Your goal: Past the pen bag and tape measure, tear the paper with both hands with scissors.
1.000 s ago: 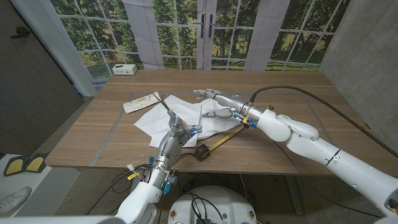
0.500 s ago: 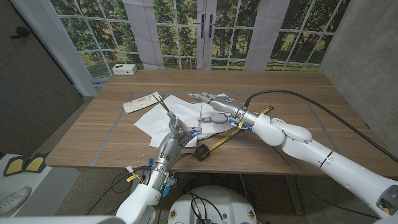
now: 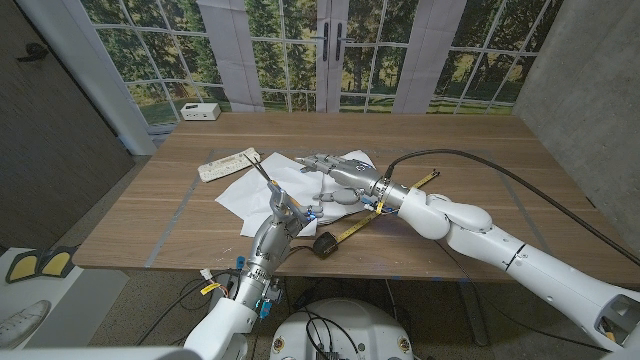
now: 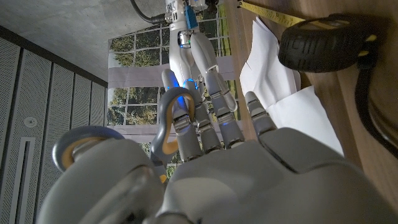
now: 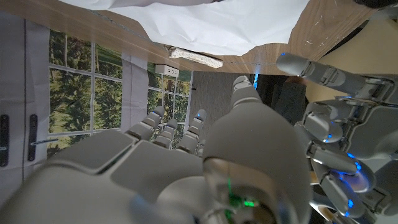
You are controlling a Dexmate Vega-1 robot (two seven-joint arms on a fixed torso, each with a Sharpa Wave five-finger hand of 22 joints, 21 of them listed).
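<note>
A staged robot lab or test room: a plain wooden tabletop (image 3: pixel 470 150) stands before a printed backdrop (image 3: pixel 330 50) of French doors and trees, between grey walls, with loose cables (image 3: pixel 215 285) hanging under its front edge.

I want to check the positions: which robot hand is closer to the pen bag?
Right. The left hand, holding scissors, is farther from the pen bag; the right hand hovers over the paper, closer to the bag.

The head camera looks down from above over the wooden bench (image 3: pixel 470 150) toward the windows. Each wrist camera peers closely along its own robot hand, the left view turned sideways, the right upside down. All three share the white paper (image 3: pixel 255 190).
</note>
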